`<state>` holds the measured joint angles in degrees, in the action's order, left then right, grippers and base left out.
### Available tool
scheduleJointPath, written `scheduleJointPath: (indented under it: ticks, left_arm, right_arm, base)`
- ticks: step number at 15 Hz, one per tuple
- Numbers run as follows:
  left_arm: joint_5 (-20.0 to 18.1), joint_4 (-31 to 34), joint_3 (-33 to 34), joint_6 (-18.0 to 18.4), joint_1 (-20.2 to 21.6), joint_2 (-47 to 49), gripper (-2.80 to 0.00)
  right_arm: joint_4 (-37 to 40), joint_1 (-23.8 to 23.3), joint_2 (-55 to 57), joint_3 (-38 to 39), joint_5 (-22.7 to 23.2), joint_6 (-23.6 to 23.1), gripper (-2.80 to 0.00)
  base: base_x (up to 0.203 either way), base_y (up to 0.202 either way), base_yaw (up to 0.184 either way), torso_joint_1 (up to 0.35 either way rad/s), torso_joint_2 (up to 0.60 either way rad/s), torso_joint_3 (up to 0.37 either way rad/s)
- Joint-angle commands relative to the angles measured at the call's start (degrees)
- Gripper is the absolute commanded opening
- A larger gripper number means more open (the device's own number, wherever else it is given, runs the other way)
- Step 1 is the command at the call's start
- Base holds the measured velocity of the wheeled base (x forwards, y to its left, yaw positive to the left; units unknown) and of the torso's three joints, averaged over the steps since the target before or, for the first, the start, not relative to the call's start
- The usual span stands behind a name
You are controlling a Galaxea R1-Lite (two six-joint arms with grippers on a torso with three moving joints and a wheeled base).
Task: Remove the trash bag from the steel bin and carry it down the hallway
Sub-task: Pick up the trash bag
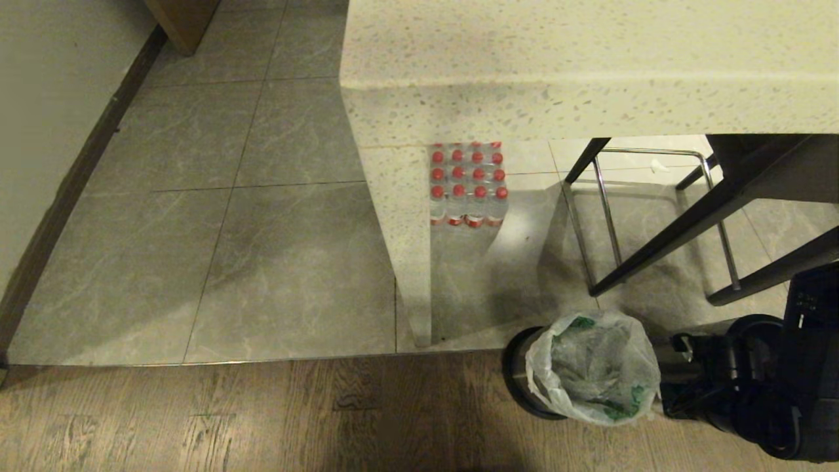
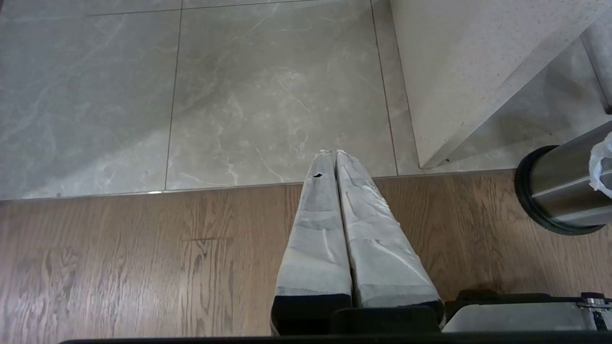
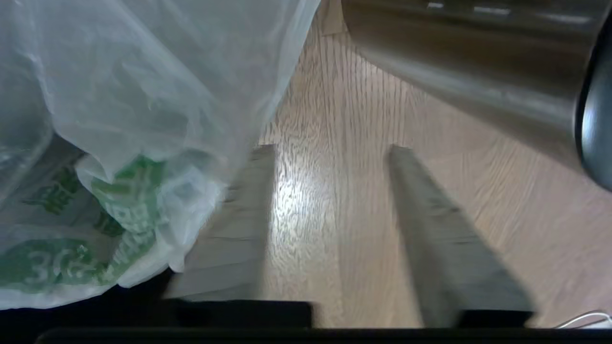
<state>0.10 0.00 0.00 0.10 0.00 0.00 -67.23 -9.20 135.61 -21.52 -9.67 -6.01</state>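
The steel bin (image 1: 514,367) stands on the wood floor beside the counter leg. Its trash bag (image 1: 593,377), thin translucent white with green print, is draped over the rim. My right arm (image 1: 754,387) reaches in low from the right, close to the bag's edge. In the right wrist view my right gripper (image 3: 330,148) is open with only floor between the fingers. There the trash bag (image 3: 119,119) hangs against the outer side of one finger, and another steel cylinder (image 3: 454,62) lies beyond the other. My left gripper (image 2: 333,153) is shut and parked over the floor, left of the steel bin (image 2: 564,191).
A speckled white counter (image 1: 557,65) stands behind the bin. Under it stand a pack of red-capped bottles (image 1: 467,183) and black stool legs (image 1: 655,242). The hallway's grey tiles (image 1: 196,196) stretch away to the left along a wall with a dark baseboard (image 1: 72,183).
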Motion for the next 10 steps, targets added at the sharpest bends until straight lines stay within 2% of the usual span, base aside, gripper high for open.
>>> scheduleJointPath:
  ticks: [1, 5, 10]
  left_arm:
    - [0.0, 0.0, 0.1, 0.0, 0.0, 0.0, -2.80]
    - [0.0, 0.0, 0.0, 0.0, 0.0, 0.0, -2.80]
    - [0.0, 0.0, 0.0, 0.0, 0.0, 0.0, -2.80]
  right_arm:
    - [-0.6, 0.1, 0.4, 0.2, 0.0, -0.6, 0.00]
    - [-0.7, 0.0, 1.4, -1.1, 0.0, -4.0, 0.00]
    - [-1.6, 0.0, 2.2, -5.5, 1.4, -3.0, 0.00]
  base:
    - [0.000, 0.000, 0.000, 0.000, 0.00, 0.000]
    - [0.000, 0.000, 0.000, 0.000, 0.00, 0.000]
    - [0.000, 0.000, 0.000, 0.000, 0.00, 0.000]
